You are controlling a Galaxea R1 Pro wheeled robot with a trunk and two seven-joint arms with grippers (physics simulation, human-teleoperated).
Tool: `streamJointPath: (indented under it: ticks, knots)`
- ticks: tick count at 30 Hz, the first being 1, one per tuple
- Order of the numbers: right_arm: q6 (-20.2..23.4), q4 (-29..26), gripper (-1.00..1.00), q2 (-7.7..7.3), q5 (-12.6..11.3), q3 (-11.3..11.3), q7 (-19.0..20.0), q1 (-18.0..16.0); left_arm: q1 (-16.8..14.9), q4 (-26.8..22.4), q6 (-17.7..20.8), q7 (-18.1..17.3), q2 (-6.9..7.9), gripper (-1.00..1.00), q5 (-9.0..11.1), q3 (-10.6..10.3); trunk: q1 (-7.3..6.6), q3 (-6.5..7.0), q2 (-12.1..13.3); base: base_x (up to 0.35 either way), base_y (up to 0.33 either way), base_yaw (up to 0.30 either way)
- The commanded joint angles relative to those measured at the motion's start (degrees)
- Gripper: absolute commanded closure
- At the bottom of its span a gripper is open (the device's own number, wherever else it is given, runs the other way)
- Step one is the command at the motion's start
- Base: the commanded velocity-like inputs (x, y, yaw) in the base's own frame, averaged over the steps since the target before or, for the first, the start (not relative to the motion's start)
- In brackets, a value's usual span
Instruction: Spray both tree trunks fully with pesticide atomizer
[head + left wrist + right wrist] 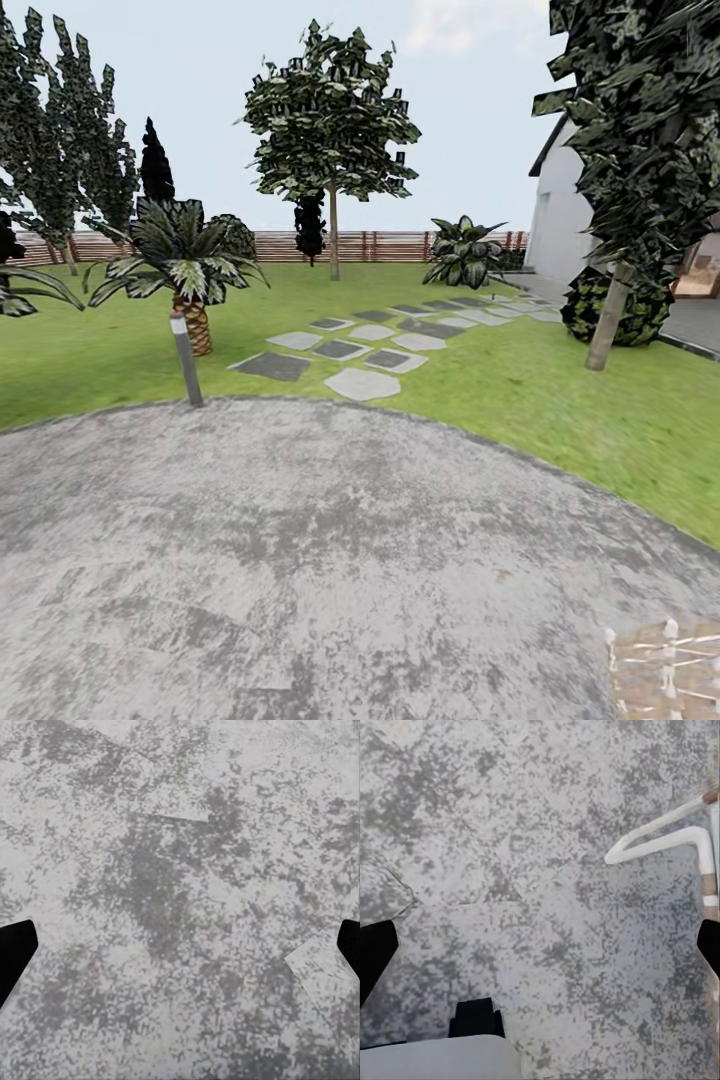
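The head camera looks forward and slightly down across a mottled grey paved circle [300, 560] toward a green lawn [560, 400], grey stepping stones [360, 350] and a distant brown slatted fence [390, 245]. Both wrist cameras point straight down, close over that same grey paving [180, 900] [540, 870], black fingertips [15, 952] [375, 952] framing each view's edges.

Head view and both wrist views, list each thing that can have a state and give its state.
Left hand: open, empty, over grey paving.
Right hand: open, empty, over grey paving.
Far tree: upright, trunk bare of white specks.
Near tree: trunk leaning, no specks visible.
Path light post: upright, slightly tilted.
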Motion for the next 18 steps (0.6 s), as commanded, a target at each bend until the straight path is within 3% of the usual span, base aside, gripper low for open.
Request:
streamJointPath:
  ticks: [1,18]
  knots:
    - [-0.01,0.0,-1.0,0.0,0.0,0.0,0.01,0.0,0.0,0.0,0.01,-0.02,0.0,-1.0,0.0,0.0,0.0,0.0,0.0,0.343,0.177,0.0]
    - [0.01,0.0,-1.0,0.0,0.0,0.0,0.03,0.0,0.0,0.0,-0.02,-0.01,0.0,-1.0,0.0,0.0,0.0,0.0,0.0,0.345,0.139,0.0]
